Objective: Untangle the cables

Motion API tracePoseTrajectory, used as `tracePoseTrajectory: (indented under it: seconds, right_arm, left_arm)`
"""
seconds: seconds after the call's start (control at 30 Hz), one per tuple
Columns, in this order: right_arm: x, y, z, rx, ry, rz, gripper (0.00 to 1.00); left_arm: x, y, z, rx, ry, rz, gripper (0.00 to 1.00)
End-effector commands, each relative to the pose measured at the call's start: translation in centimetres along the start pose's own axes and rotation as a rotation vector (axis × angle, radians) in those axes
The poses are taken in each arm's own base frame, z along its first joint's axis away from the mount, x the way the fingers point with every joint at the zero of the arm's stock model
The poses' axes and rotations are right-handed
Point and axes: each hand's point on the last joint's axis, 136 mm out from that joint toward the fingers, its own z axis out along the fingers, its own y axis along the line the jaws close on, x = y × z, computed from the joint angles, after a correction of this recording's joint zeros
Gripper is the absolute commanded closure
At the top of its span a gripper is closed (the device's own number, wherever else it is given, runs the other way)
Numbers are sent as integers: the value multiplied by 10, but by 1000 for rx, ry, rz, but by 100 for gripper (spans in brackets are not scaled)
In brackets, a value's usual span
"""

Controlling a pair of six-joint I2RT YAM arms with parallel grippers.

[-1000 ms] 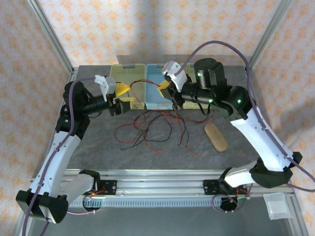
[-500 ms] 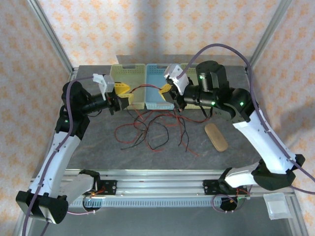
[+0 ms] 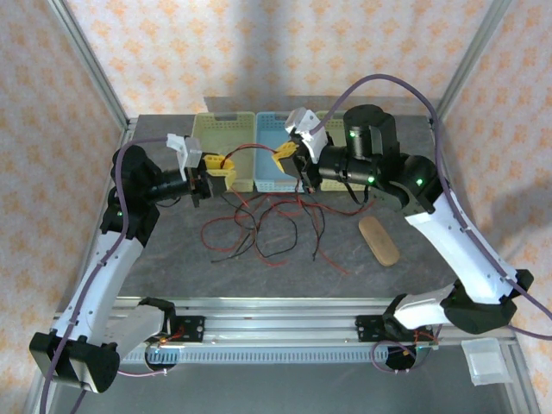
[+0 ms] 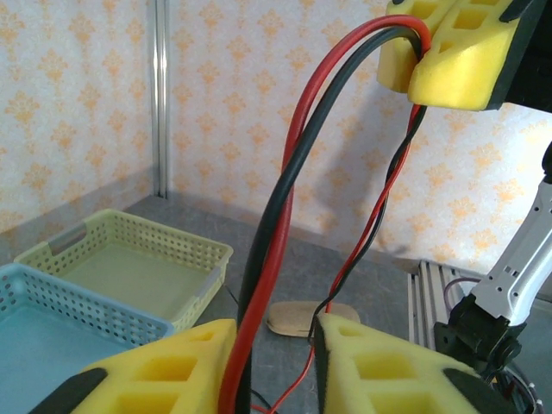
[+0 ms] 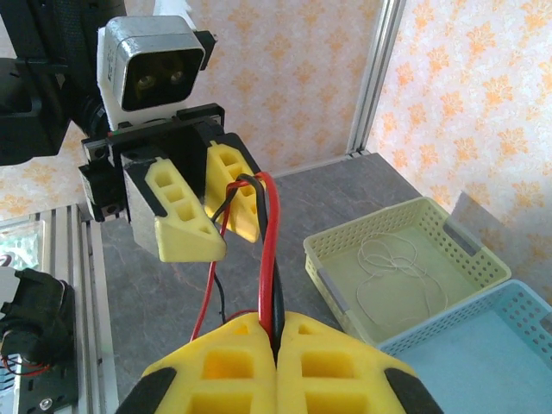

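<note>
- The right gripper (image 5: 276, 332) has its yellow pads pressed together on the cables (image 5: 269, 250); a red strand and a black one are pinched side by side.
- The left gripper (image 4: 274, 335) faces it, close but apart, raised in front of the yellow basket (image 3: 226, 129). Its fingers (image 4: 172, 371) stand narrowly parted, and the strands run through the gap along one pad. I read that as threaded, not clamped.
- From that short raised span the strands drop to a loose heap of loops (image 3: 259, 228) on the table (image 3: 172, 259), between the two arms. A thin white cable (image 5: 392, 263) lies coiled inside the yellow basket.
- My call on the step: draw the held pair out of the heap, with the left closing to take hold and the right then letting go to regrip.
- To do it well, the right hand needs a firm pinch while the left gap stays just wide enough for the wires to slip through. If it opens too early, the wires can fall back.
- Separate the arms slowly and sideways, and lift so the hanging loops can fall free rather than cinch.
- Watch the heap: if the whole mass rises as one, a knot is tightening, so ease off and regrip nearer the crossing.
- Stay clear of the basket rims; trailing ends could snag on the mesh.
</note>
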Motion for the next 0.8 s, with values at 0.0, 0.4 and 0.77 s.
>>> tracePoseTrajectory:
  seconds: [0.0, 0.4, 0.77]
  right_arm:
    - [-10, -2, -2, 13, -31, 4, 100]
    - [13, -72, 14, 390, 17, 95, 100]
    - [-11, -69, 7, 368, -170, 213, 35]
  left_arm:
    - [-5, -6, -1, 32, -17, 39, 77]
    - [-6, -6, -4, 12, -51, -16, 100]
    - [-28, -5, -7, -106, -191, -212, 100]
